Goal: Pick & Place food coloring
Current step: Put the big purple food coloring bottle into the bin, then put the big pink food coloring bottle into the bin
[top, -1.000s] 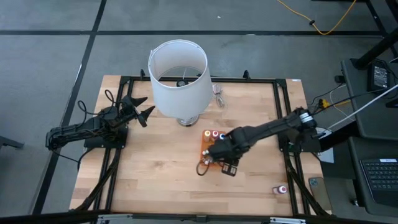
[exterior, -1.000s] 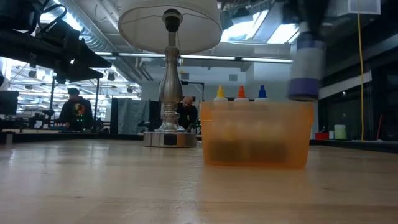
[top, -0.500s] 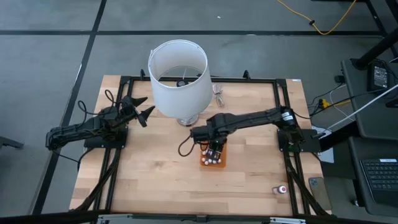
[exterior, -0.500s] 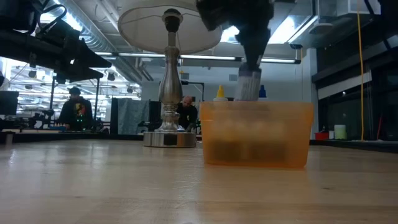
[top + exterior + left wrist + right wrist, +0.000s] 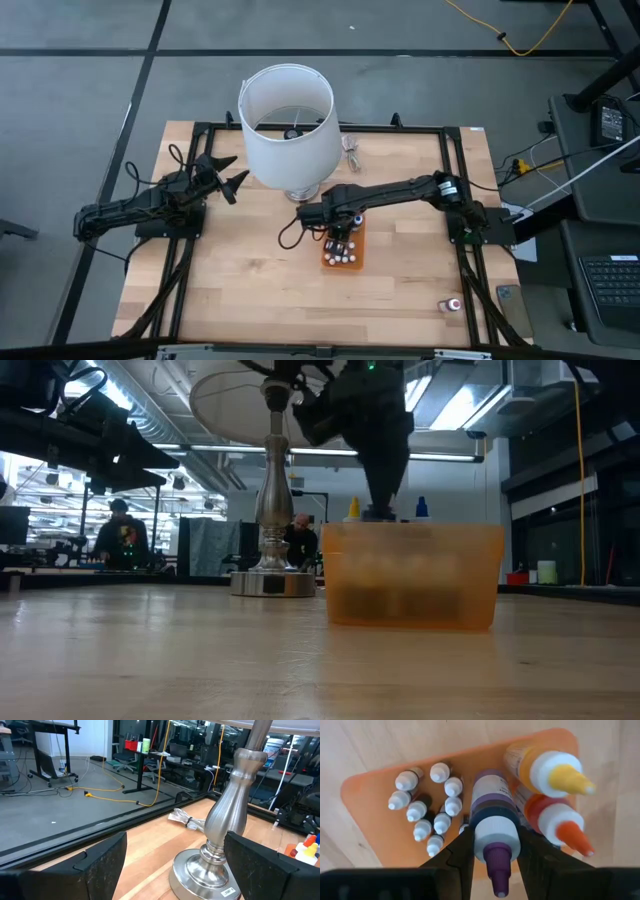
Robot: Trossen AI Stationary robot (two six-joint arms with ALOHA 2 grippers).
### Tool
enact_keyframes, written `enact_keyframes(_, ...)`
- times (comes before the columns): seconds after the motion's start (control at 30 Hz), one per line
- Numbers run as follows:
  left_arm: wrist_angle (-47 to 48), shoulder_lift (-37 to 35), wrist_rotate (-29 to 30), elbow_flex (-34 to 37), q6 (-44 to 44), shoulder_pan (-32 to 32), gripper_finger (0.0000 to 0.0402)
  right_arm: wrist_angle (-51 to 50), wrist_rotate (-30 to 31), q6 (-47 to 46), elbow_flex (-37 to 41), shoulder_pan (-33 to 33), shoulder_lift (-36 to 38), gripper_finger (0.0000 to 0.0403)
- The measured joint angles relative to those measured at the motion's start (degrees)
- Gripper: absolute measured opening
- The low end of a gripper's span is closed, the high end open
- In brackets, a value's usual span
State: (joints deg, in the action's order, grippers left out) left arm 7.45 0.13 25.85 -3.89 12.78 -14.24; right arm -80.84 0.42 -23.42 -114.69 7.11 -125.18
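From above, I saw my right gripper point(image 5: 338, 226) reached over the far end of the orange tray point(image 5: 343, 262), which sat just in front of the lamp point(image 5: 290, 125) base. Small white-capped bottles point(image 5: 343, 256) stood in the tray's near end. One more bottle point(image 5: 453, 304) lay well apart from the tray, toward the table's point(image 5: 250, 270) near right corner. My left gripper point(image 5: 226, 170) waited on the lamp's left side, its fingers spread wide and holding nothing.

From table height, the right arm came down into the top of the tray point(image 5: 412, 575), just right of the lamp stem point(image 5: 272, 490). A yellow tip point(image 5: 353, 508) and a blue tip point(image 5: 421, 507) poked above the tray's rim on either side of it.

Through my left wrist camera I saw the lamp base point(image 5: 212, 860) close ahead, between the two parted fingers point(image 5: 102, 862).

Through my right wrist camera, the fingers point(image 5: 464, 851) were clamped on the purple-tipped bottle point(image 5: 493, 827), held down in the tray point(image 5: 367, 805). Beside it stood a yellow-tipped bottle point(image 5: 550, 767) and an orange-tipped bottle point(image 5: 556, 824), with the tiny white-capped ones point(image 5: 432, 815) clustered on its other side.
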Motion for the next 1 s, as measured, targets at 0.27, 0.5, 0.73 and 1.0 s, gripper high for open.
enact_keyframes(0.27, -0.01, 0.01, 0.0, 0.01, -0.02, 0.0, 0.0322, 2.1, 0.02, 1.43, -0.02, 0.0, -2.76, 0.0124)
enact_keyframes(0.5, -0.01, 0.0, 0.0, 0.01, 0.0, 0.0, 0.0322, 2.38, 2.63, 1.3, 0.11, 0.07, -2.85, 0.0154)
enact_keyframes(0.73, -0.01, -0.01, 0.0, -0.01, -0.02, 0.0, 0.0322, 2.58, 3.46, 1.4, 0.33, 0.0, -2.46, 0.0226)
enact_keyframes(1.0, -0.01, -0.01, 0.0, -0.01, -0.02, 0.0, 0.0322, 2.03, 7.51, 1.0, 0.33, 0.64, -0.03, 0.0278)
